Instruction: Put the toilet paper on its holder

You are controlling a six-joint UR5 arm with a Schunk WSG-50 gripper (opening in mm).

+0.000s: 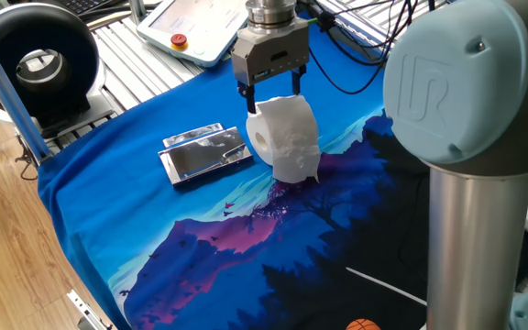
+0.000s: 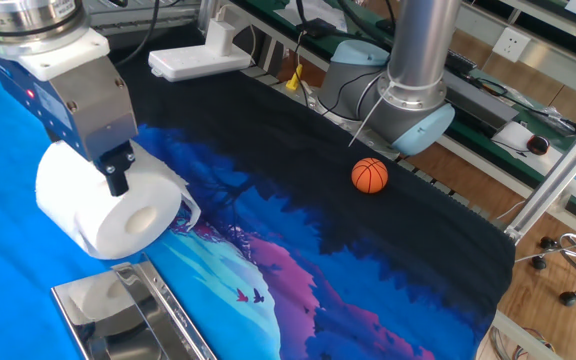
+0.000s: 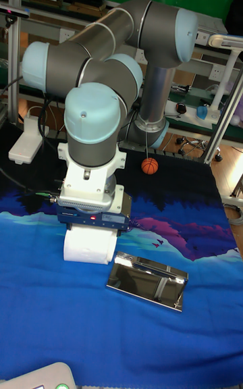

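The toilet paper (image 1: 287,137) is a white roll lying on its side on the blue cloth, with a loose sheet trailing off it. The holder (image 1: 204,153), a shiny silver rectangle, lies flat just left of it with a small gap between. My gripper (image 1: 270,97) hangs directly over the roll, open, its black fingertips (image 1: 244,95) near the roll's top edges. In the other fixed view one finger (image 2: 118,178) overlaps the toilet paper (image 2: 108,212), with the holder (image 2: 133,315) below. The tall fixed view shows the gripper (image 3: 91,219) covering the top of the toilet paper (image 3: 86,246), beside the holder (image 3: 148,279).
A white pendant (image 1: 195,27) with a red button lies behind the gripper. A black round device (image 1: 39,60) sits at the far left. A small basketball (image 2: 369,175) rests on the dark cloth near the arm's base (image 2: 413,90). A white power strip (image 2: 198,60) lies at the back.
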